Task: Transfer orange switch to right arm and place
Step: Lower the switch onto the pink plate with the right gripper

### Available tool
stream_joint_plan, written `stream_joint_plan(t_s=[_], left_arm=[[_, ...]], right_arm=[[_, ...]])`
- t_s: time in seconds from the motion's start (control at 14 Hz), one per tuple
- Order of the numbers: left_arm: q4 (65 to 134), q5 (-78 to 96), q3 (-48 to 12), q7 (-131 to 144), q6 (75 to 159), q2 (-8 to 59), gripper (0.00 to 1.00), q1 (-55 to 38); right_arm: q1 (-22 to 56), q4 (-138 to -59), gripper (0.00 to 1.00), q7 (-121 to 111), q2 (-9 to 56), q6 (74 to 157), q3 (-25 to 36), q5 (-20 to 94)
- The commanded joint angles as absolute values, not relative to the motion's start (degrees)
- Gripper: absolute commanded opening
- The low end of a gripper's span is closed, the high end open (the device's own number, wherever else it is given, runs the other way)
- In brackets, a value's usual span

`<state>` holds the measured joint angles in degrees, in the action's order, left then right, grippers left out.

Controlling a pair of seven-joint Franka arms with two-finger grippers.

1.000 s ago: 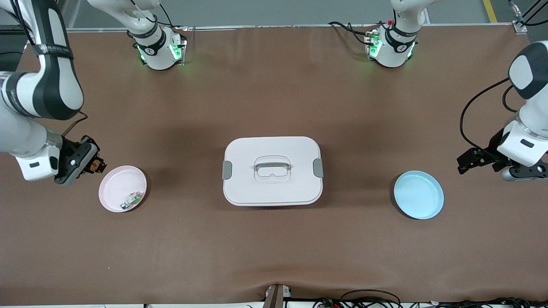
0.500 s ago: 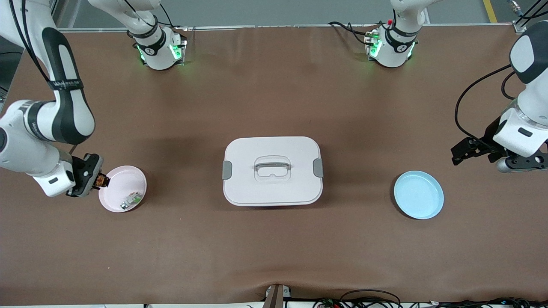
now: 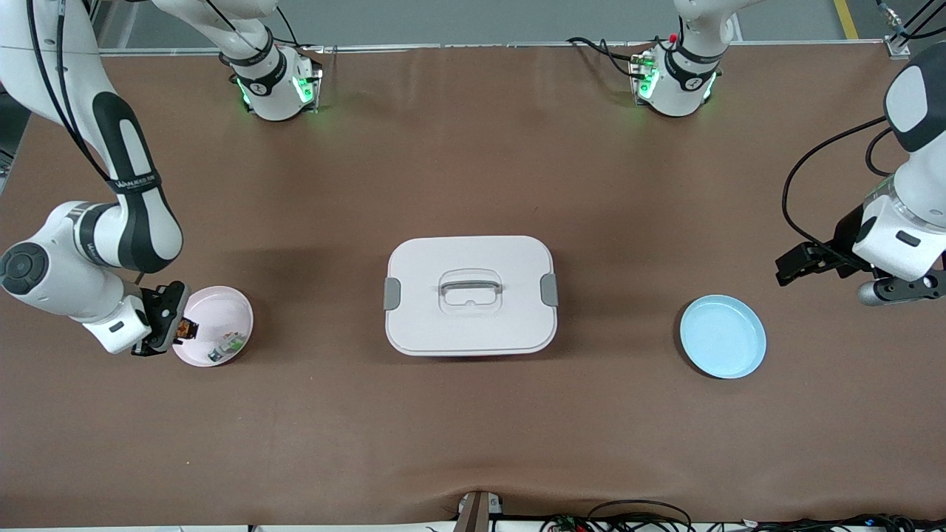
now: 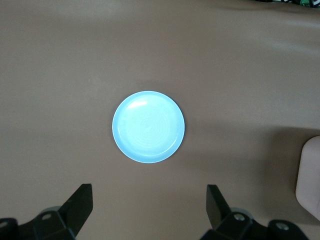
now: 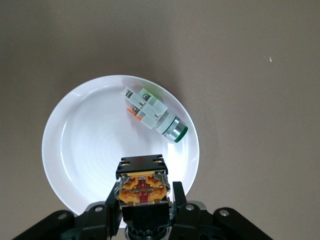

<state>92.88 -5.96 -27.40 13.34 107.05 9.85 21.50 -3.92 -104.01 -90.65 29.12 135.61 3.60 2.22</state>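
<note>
Front view: at lower left of the frame, the right gripper (image 3: pixel 179 327) is clamping the orange switch (image 3: pixel 185 328) over the pink plate (image 3: pixel 222 315) rim.

Left wrist view: the left gripper (image 4: pixel 150 210), fingers spread apart, is hovering near the blue plate (image 4: pixel 148 126).

Right wrist view: the switch is sitting bottom centre, between the fingers, above the plate holding a green-white part (image 5: pixel 153 113).

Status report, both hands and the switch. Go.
Right hand shut on the switch, over the pink plate's rim. Left hand open, waiting above the blue plate. Green-white part already lies in the pink plate.
</note>
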Motion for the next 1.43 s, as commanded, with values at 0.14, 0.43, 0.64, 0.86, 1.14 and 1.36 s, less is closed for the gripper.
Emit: stream_joint_plan(t_s=[0.14, 0.43, 0.64, 0.86, 1.14, 1.36], left_arm=[[91.1, -5.6, -21.6, 13.8, 105.5, 9.9, 1.00, 14.2], [90.4, -5.5, -13.8, 13.7, 105.5, 9.7, 1.00, 7.0], [90.4, -5.2, -13.2, 13.8, 105.5, 9.8, 1.00, 6.3], [90.4, -5.1, -13.3, 14.0, 105.6, 10.0, 1.00, 6.5], [90.4, -5.0, -13.2, 14.0, 105.6, 9.9, 1.00, 6.4], [90.4, -5.0, -13.1, 14.0, 105.6, 9.8, 1.00, 6.2]], right_arm=[[-5.4, -107.0, 0.00, -91.8, 29.9, 139.8, 2.6, 1.4], [-5.4, -110.4, 0.00, -91.8, 29.8, 143.2, 2.6, 1.5], [-5.7, -113.0, 0.00, -91.7, 29.8, 147.0, 2.6, 1.6], [-5.5, -114.0, 0.00, -91.1, 29.9, 148.5, 2.6, 1.6], [-5.2, -114.8, 0.00, -91.0, 30.1, 150.2, 2.5, 1.7], [-4.9, -114.8, 0.00, -91.0, 30.4, 150.6, 2.5, 1.7]])
